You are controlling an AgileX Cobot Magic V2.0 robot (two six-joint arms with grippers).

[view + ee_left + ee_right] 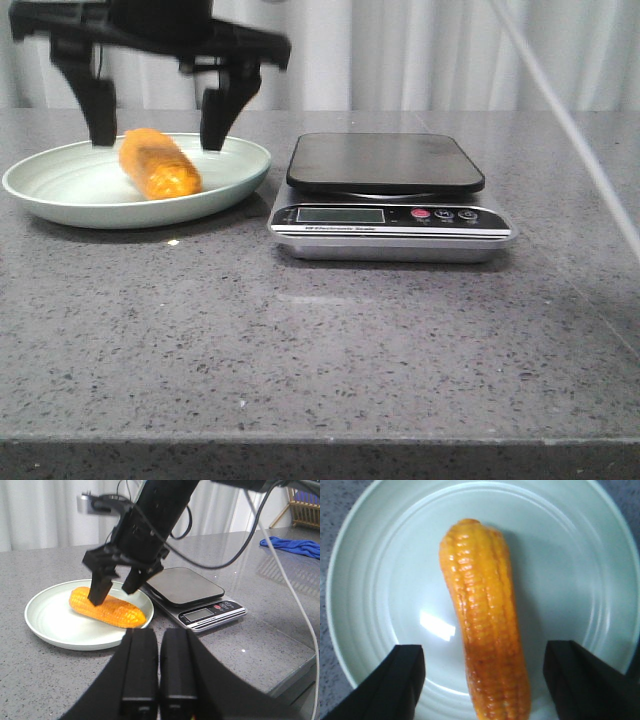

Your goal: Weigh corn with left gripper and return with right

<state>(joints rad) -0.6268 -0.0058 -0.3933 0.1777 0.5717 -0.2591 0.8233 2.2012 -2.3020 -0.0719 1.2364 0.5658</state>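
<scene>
Grey speckled tabletop carries everything. Nearest, the left claw sits clenched and empty. Beyond it, corn lies in the plate, left of the scale, the right claw spread astride it; off-centre closing could roll it.

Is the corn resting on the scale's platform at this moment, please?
No, the corn lies in the plate, and the scale beside it carries nothing.
</scene>
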